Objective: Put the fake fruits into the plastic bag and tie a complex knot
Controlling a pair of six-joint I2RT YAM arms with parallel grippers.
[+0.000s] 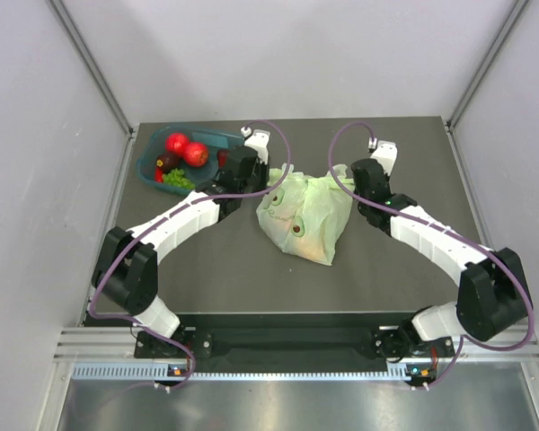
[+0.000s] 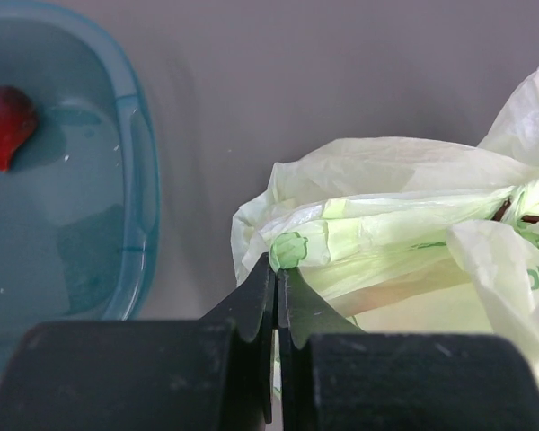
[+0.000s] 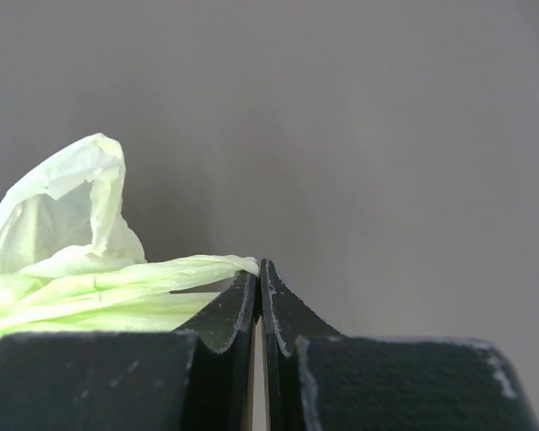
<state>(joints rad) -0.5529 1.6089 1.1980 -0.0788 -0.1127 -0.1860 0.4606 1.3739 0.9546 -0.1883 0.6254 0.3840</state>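
The pale green plastic bag (image 1: 304, 214) lies mid-table, bulging, with avocado pictures printed on its film. My left gripper (image 2: 277, 269) is shut on a bunched fold of the bag (image 2: 386, 224) at the bag's left top edge (image 1: 268, 184). My right gripper (image 3: 258, 266) is shut on a stretched strip of the bag (image 3: 117, 283) at the bag's right top edge (image 1: 346, 180). Fake fruits remain in the teal tray (image 1: 217, 138): several red ones (image 1: 187, 149), a dark one (image 1: 166, 163) and a green one (image 1: 177, 179). A red fruit (image 2: 4, 121) shows in the left wrist view. No knot shows.
The teal tray (image 2: 135, 180) stands at the back left, just left of my left gripper. Grey walls and metal frame posts border the dark tabletop (image 1: 234, 269). Both arms reach inward from the near edge.
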